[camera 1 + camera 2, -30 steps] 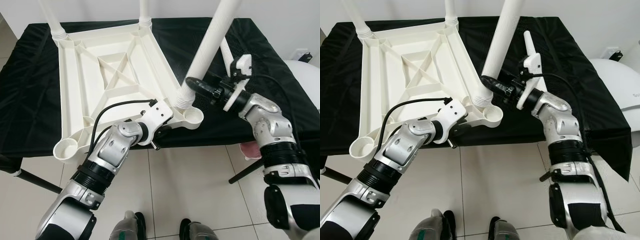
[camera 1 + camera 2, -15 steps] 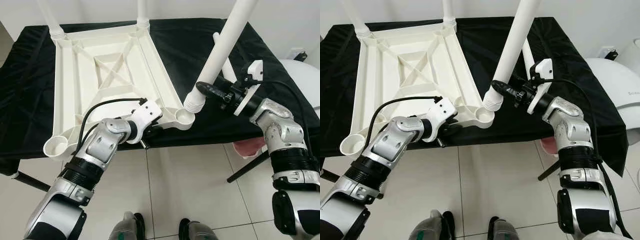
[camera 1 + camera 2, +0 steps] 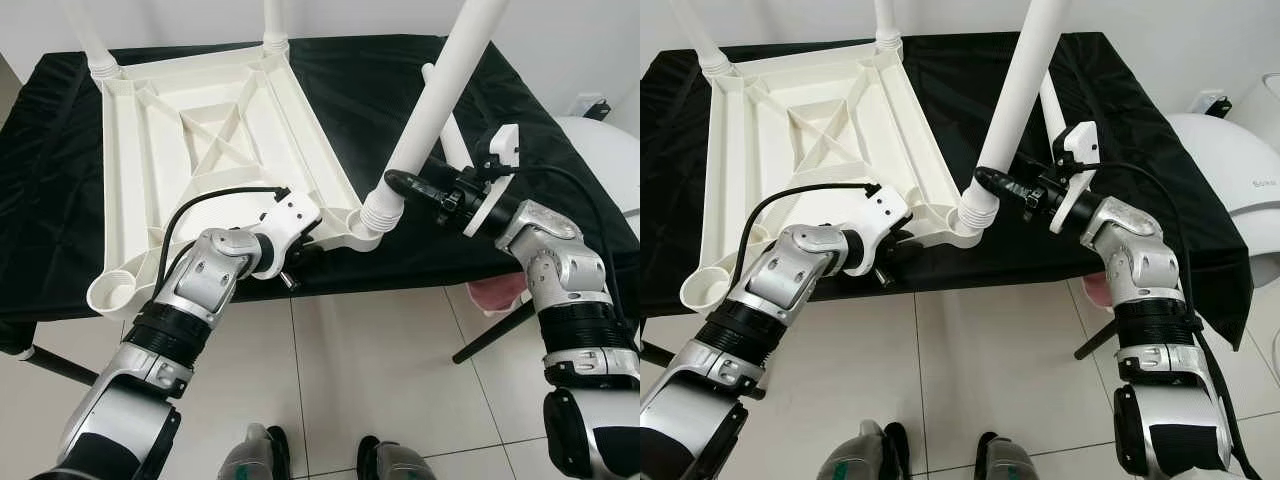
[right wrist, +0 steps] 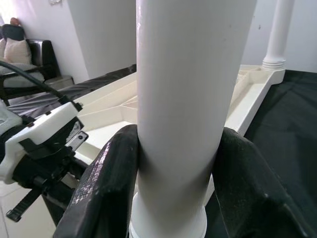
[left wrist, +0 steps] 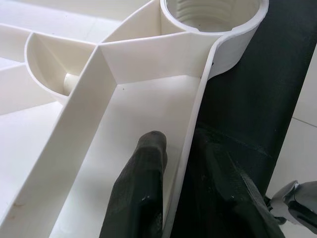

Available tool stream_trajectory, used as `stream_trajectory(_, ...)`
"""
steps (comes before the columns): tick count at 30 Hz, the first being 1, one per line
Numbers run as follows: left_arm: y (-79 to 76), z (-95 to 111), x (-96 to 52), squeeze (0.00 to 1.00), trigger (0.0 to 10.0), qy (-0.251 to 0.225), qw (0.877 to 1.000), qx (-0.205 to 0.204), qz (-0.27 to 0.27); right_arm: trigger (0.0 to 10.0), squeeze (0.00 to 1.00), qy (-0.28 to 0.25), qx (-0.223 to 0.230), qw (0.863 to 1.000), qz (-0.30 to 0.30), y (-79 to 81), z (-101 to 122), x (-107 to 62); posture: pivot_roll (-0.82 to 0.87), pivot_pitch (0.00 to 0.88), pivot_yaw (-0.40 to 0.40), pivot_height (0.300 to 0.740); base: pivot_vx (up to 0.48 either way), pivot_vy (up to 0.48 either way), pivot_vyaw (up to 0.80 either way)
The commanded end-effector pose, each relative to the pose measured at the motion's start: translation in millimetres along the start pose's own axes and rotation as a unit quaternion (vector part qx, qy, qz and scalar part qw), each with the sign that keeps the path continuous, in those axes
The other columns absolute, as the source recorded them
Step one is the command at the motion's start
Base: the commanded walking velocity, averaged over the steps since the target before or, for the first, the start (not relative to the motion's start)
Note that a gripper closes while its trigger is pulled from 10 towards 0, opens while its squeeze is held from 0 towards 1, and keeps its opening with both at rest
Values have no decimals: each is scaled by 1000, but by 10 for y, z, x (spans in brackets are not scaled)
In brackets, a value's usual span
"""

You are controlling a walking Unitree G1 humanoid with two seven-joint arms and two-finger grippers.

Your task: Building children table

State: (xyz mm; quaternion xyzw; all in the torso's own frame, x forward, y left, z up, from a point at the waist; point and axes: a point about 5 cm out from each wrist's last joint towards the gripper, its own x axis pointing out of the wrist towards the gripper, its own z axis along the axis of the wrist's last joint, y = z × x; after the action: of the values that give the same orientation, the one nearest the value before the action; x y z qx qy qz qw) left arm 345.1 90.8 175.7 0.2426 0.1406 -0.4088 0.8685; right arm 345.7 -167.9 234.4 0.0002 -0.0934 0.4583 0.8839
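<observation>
black-draped bench (image 3: 520, 130), upturned white tabletop (image 3: 200, 150)

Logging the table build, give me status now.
Left gripper clamps tabletop rim. Right gripper holds leg at corner socket. Nothing blocking.

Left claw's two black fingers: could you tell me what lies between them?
The left wrist view shows the upturned tabletop's thin white side wall running between the left claw's fingers, which clamp it.

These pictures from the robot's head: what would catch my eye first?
A white children's table frame lies upside down on a black-draped table. The right gripper clasps a white leg whose foot stands at the frame's near corner socket, while the left gripper pinches the frame's near rim.
</observation>
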Motion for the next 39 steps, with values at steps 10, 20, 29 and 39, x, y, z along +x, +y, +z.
stream_trajectory(10, 108, 67, -57, 0, 10000, -7, 999, 14, 52, 10000, 0, -11, 28, 1000, 7, 63, -158, 84, -108, 171, 16, 740, 0, 0, 0)
stream_trajectory(20, 99, 84, -72, 0, 10000, -9, 999, 16, 50, 10000, 0, 7, 13, 1000, -4, -3, -224, 109, -101, 171, 11, 740, 0, 0, 0)
stream_trajectory(29, 88, 95, -84, 0, 10000, -10, 999, 20, 49, 10000, 0, 19, -14, 1000, -4, -31, -223, 107, -100, 170, 7, 740, 0, 0, 0)
stream_trajectory(39, 86, 74, -98, 0, 10000, -7, 998, 24, 49, 10000, 0, 38, -40, 998, 17, -33, -222, 124, -97, 162, 7, 740, 0, 0, 0)
